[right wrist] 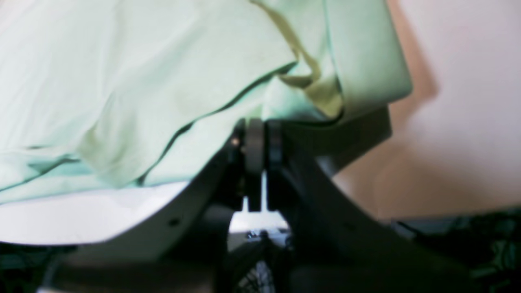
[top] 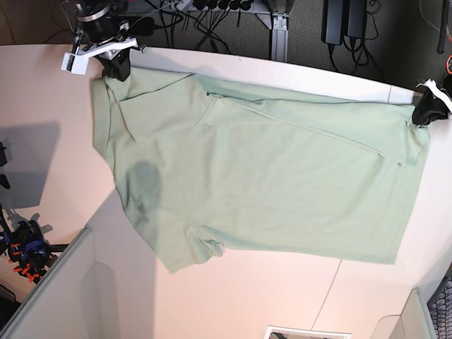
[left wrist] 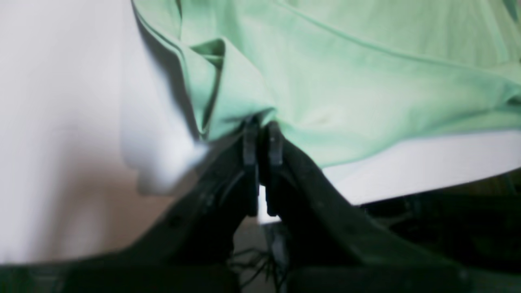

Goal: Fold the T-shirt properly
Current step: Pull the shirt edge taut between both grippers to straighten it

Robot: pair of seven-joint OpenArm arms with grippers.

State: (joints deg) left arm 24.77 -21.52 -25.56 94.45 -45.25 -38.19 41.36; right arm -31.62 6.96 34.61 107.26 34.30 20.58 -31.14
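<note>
The pale green T-shirt [top: 268, 176] lies spread nearly flat on the white table [top: 42, 92], one long side folded over into a diagonal crease. At its far left corner my right gripper [top: 116, 70] is shut on the cloth. The right wrist view shows those fingertips [right wrist: 255, 142] pinching a bunched edge of the T-shirt [right wrist: 122, 81]. My left gripper [top: 424, 113] holds the far right corner. In the left wrist view its fingertips [left wrist: 250, 140] are closed on a fold of the T-shirt [left wrist: 346, 81], just above the tabletop.
Cables and black power bricks [top: 346, 21] hang behind the table's far edge. A pale slanted panel [top: 63, 296] rises at the lower left, with small orange and blue parts [top: 25, 254] beside it. A sleeve [top: 194, 251] sticks out along the shirt's near edge.
</note>
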